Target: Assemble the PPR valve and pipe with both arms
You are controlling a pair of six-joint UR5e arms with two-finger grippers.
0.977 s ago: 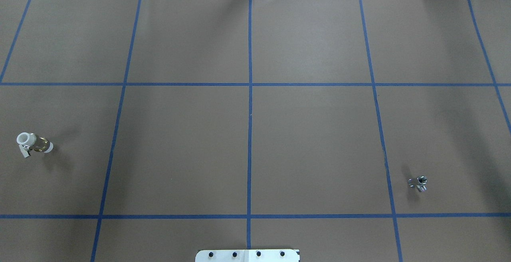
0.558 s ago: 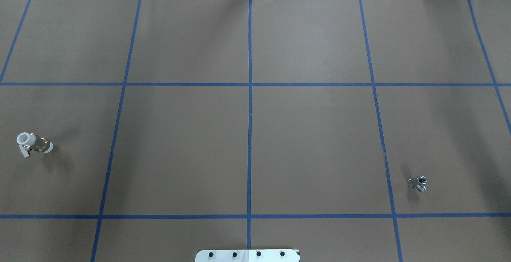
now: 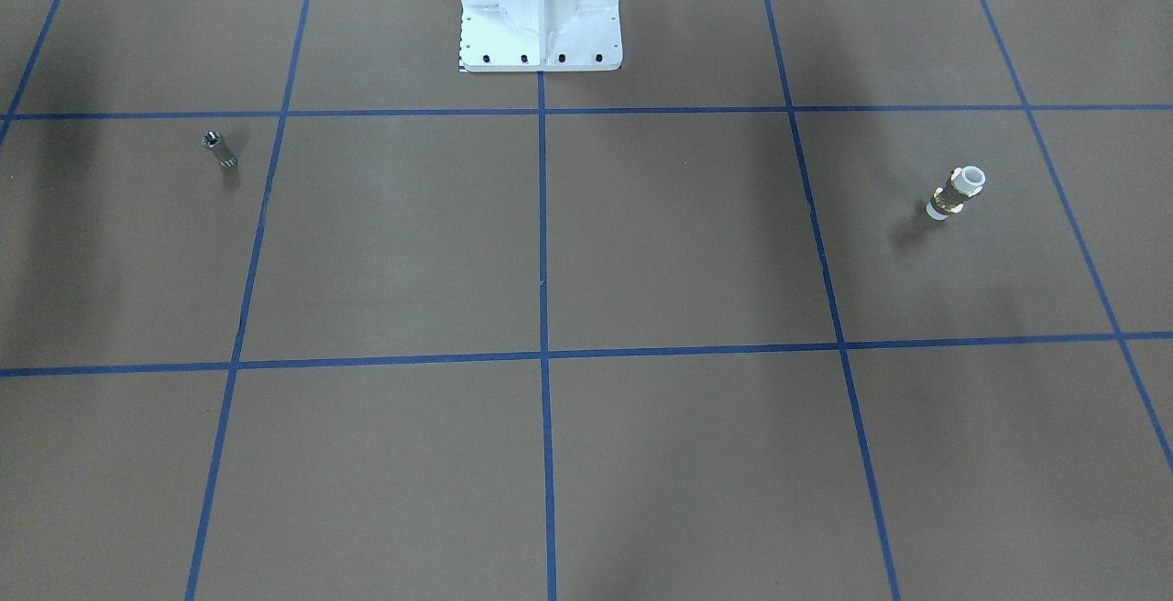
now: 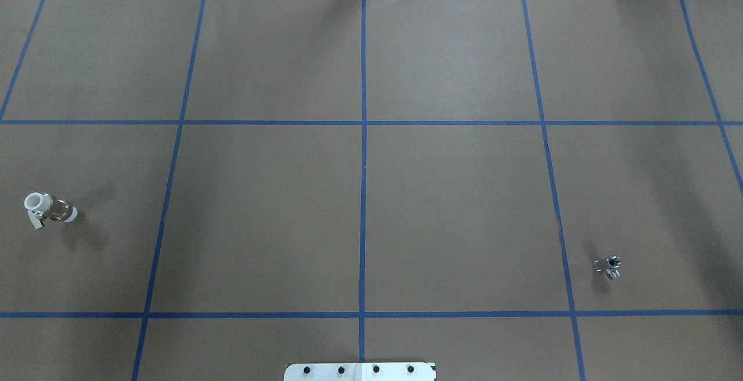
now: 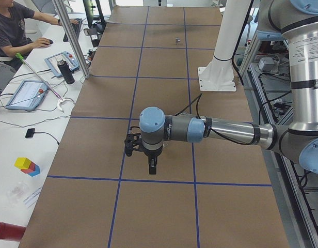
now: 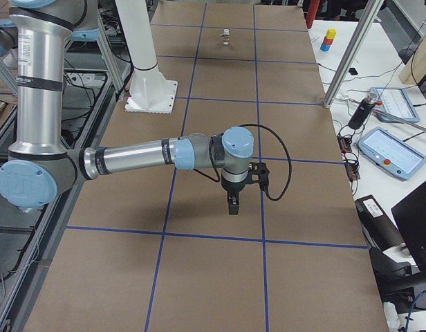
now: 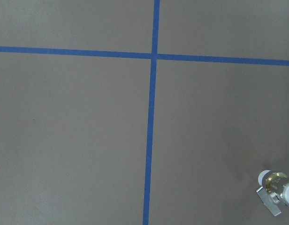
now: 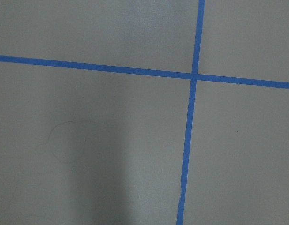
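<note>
The PPR valve [image 4: 49,209], white ends with a brass middle, lies on the brown table at the overhead view's left; it also shows in the front view [image 3: 956,191], at the left wrist view's bottom right corner [image 7: 277,187] and far off in the right side view [image 6: 226,34]. The silvery pipe [image 4: 608,266] lies at the overhead view's right and shows in the front view [image 3: 219,148] and far off in the left side view [image 5: 176,40]. My left gripper [image 5: 152,166] and right gripper [image 6: 232,203] hang above the table, seen only in the side views; I cannot tell whether they are open.
The white pedestal base [image 3: 541,5] stands at the table's robot-side edge. Blue tape lines [image 4: 363,166] divide the brown table into squares. Tablets [image 5: 26,94], a bottle and a seated person [image 5: 14,26] are beside the table, behind an aluminium post [image 5: 71,39].
</note>
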